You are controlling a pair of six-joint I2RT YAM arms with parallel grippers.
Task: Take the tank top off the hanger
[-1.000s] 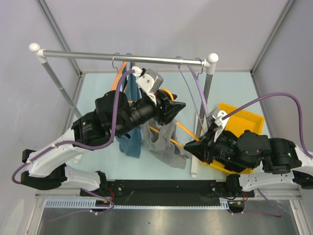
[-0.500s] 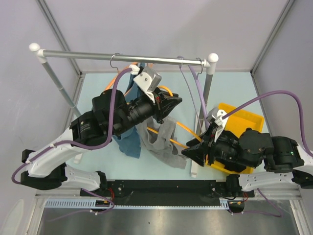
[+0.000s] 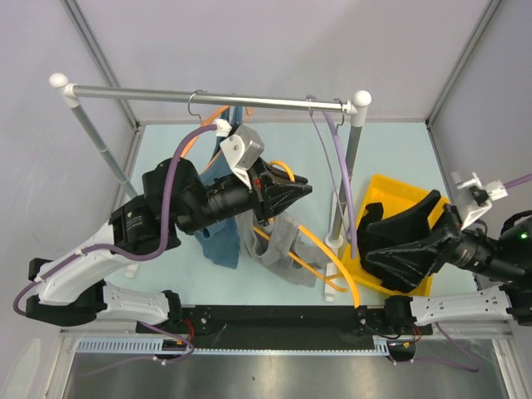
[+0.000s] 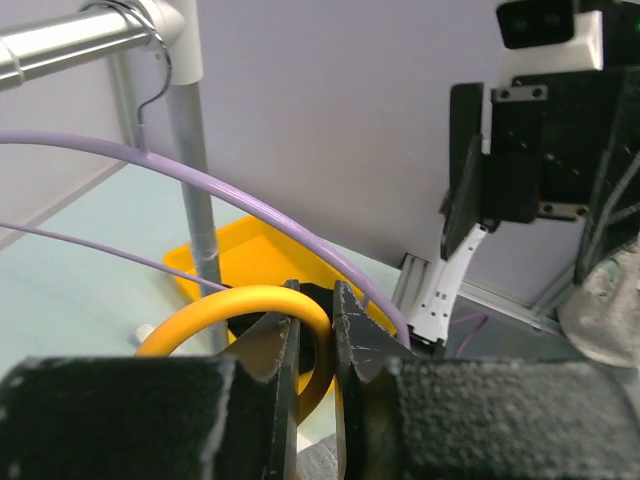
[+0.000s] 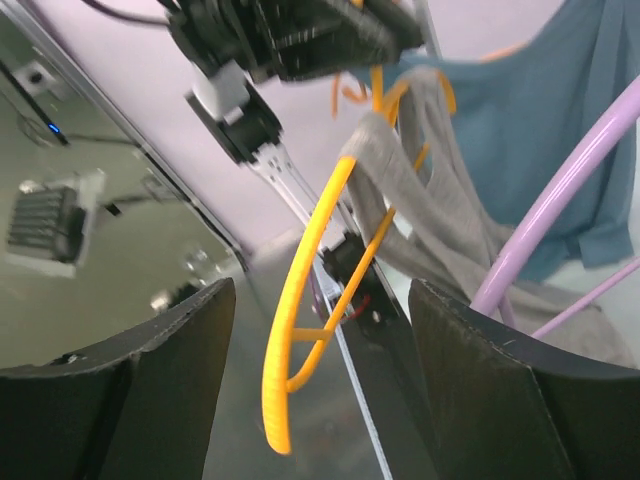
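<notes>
Top view: the right gripper (image 3: 371, 241) has let go and drawn back over the bin (image 3: 399, 189), jaws wide apart. The grey tank top (image 3: 278, 243) still drapes on the orange hanger (image 3: 316, 253).

Left wrist: the left gripper (image 4: 315, 300) is clamped on the hanger's loop.

Right wrist: nothing sits between the fingers, so the top probably needs a fresh grab.

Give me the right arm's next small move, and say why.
Probably bring the open right gripper forward to the grey tank top and pinch its hanging fabric. The left gripper is shut on the orange hanger, steadying it. The top is draped over that hanger, and the right gripper sits apart from it over the yellow bin, holding nothing.
</notes>
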